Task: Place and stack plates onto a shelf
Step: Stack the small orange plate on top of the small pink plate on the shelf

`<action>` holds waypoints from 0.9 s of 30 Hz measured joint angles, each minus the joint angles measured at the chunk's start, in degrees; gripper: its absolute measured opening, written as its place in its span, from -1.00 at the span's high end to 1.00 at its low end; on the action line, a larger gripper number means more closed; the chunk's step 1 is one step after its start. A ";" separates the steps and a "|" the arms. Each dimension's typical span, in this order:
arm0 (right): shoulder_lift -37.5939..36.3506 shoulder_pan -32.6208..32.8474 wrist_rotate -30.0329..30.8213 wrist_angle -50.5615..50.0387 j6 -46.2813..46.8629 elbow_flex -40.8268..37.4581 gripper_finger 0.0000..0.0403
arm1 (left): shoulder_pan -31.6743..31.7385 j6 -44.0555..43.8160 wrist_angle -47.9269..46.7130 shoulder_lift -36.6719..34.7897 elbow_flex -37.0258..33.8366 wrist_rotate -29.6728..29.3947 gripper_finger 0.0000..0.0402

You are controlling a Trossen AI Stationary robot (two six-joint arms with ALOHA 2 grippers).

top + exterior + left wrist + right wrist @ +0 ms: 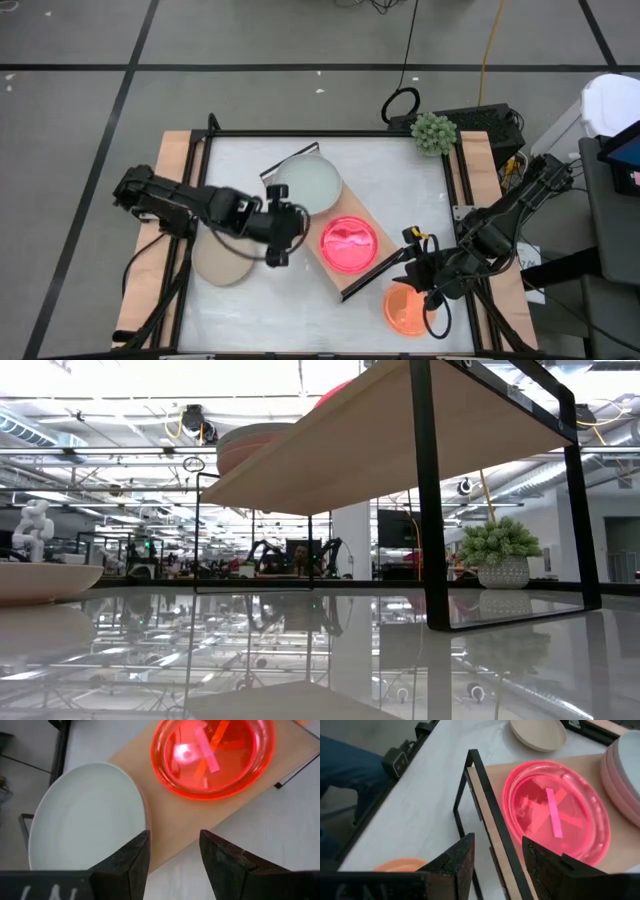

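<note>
While left fingers (131, 865) gape (empty), grey-green plate (87, 815) lies just ahead.

Small green potted plant (434, 132) at the white tabletop's (400, 180) far right corner, black cable loop (400, 104) lay on the grey floor (250, 40) just beyond.

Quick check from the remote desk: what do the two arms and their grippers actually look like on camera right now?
Both are dark, jointed arms. The left arm is black with blocky segments; its left gripper has two dark, wedge-shaped fingers with a matte, slightly grainy surface. The right arm looks the same, with a yellow-and-black part near its wrist; the right gripper has matching rough black fingers.
</note>
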 joint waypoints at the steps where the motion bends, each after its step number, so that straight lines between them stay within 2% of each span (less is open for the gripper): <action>1: 0.00 0.15 -0.22 0.28 0.84 0.00 0.26 | -1.02 -0.51 0.01 0.00 0.00 -1.20 0.12; 6: 0.01 2.78 -1.53 2.57 2.44 0.00 0.26 | -6.04 -2.66 2.72 0.00 0.00 -5.15 0.12; 13: 0.24 9.18 -1.85 2.38 9.26 0.00 0.26 | -12.22 -3.06 6.42 0.65 -0.04 -9.72 0.12; 21: 3.56 15.69 -1.87 0.58 19.62 0.00 0.26 | -14.84 -4.11 8.42 3.26 0.00 -12.02 0.12; 27: 7.73 18.80 -7.57 -1.33 27.16 0.00 0.26 | -15.51 -3.77 8.90 4.28 -0.09 -12.14 0.12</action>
